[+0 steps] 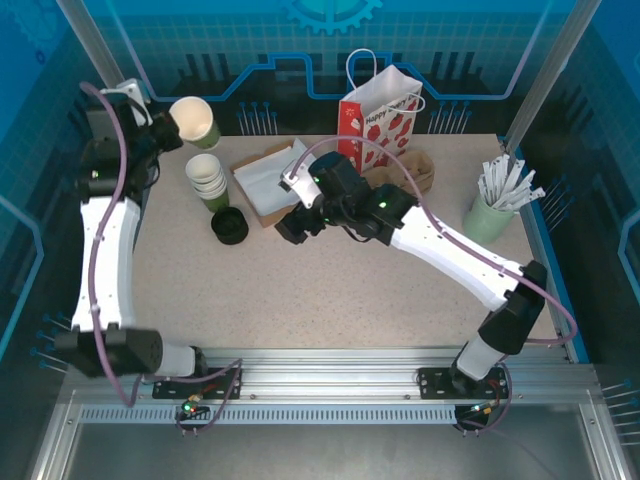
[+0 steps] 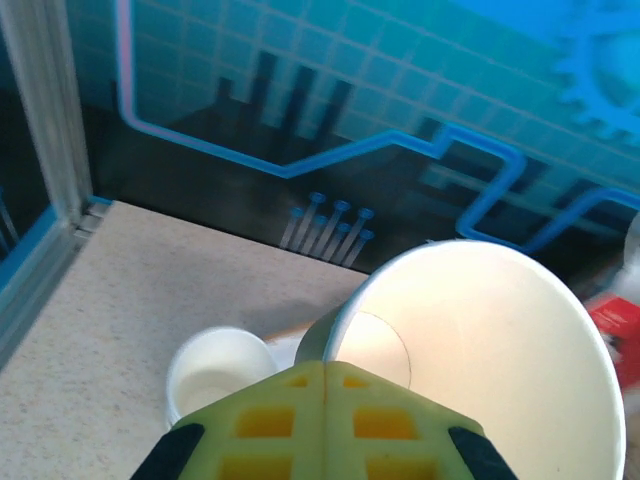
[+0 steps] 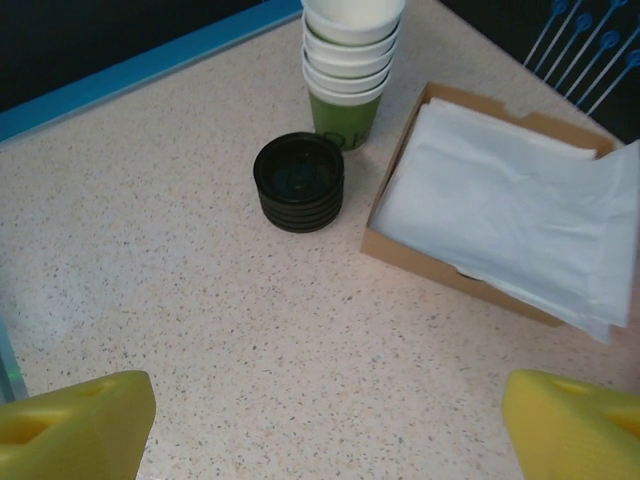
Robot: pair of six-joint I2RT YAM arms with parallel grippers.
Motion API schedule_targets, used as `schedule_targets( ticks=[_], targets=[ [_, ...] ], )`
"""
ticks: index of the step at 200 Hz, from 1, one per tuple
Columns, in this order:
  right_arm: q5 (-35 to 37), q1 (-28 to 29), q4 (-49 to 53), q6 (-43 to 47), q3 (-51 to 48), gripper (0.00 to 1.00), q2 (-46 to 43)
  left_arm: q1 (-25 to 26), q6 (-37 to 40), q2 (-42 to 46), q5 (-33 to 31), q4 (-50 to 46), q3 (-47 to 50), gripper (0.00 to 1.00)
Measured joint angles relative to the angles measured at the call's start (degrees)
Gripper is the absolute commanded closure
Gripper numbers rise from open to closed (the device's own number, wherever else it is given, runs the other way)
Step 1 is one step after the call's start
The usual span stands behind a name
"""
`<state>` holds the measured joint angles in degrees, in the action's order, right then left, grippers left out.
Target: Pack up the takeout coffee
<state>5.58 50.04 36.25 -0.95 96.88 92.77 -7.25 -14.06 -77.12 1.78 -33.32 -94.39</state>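
My left gripper [image 2: 325, 400] has its two yellow fingers [image 2: 270, 430] pressed tight together. I think they pinch the thin wall of the paper cup [image 2: 480, 350], because its rim runs right up to where the fingers meet. The cup sits just ahead of the fingertips and a bit to the right, touching them. It is up in the air over the far left corner of the table [image 1: 300, 290]. It is green outside and white inside, and it has no lid. It is tilted. Its mouth points up and leans back toward my wrist camera, and its bottom points down and away. So its long way runs slanted, not straight up.

Below it the stack of cups [image 2: 215, 380] stands on the table.

My right gripper [image 3: 320, 430] is wide open and holds nothing. It hangs over the table, well apart from the held cup. The pile of black lids [image 3: 298, 180] lies ahead of it, just beside the stack of cups.

The left arm is the farther one, and it has the cup. I think the cup needs a lid next. Then it goes into the strawberry bag [image 1: 380, 120], which stands at the far edge, to the right of the cup, open at the top.
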Motion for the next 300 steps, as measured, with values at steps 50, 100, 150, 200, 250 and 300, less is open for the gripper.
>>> schedule_targets(
  ticks=[50,100,150,200,250,300],
  targets=[
    [2.6,-5.2,1.7,0.6,-5.8,0.08,-8.0,15.7,-3.9,10.8,0.7,4.7,20.1,1.00],
    [3.1,-14.2,3.1,-1.3,-18.0,0.08,-15.4,32.4,-7.1,11.9,-1.2,9.7,36.2,1.00],
    [3.2,-15.9,4.5,-2.4,-24.0,0.08,-19.4,42.2,-8.1,9.1,-3.4,17.5,45.1,1.00],
    [3.2,-16.0,4.9,-3.0,-26.5,0.08,-21.5,45.4,-7.8,3.9,-5.0,22.0,46.4,1.00],
    [3.2,-16.0,5.3,-3.1,-26.9,0.08,-20.9,47.0,-5.6,-1.6,-6.8,23.7,46.4,0.98],
    [3.2,-16.0,5.3,-3.3,-26.9,0.08,-20.4,47.2,-4.7,-2.7,-7.4,24.6,46.4,0.66]
  ],
)
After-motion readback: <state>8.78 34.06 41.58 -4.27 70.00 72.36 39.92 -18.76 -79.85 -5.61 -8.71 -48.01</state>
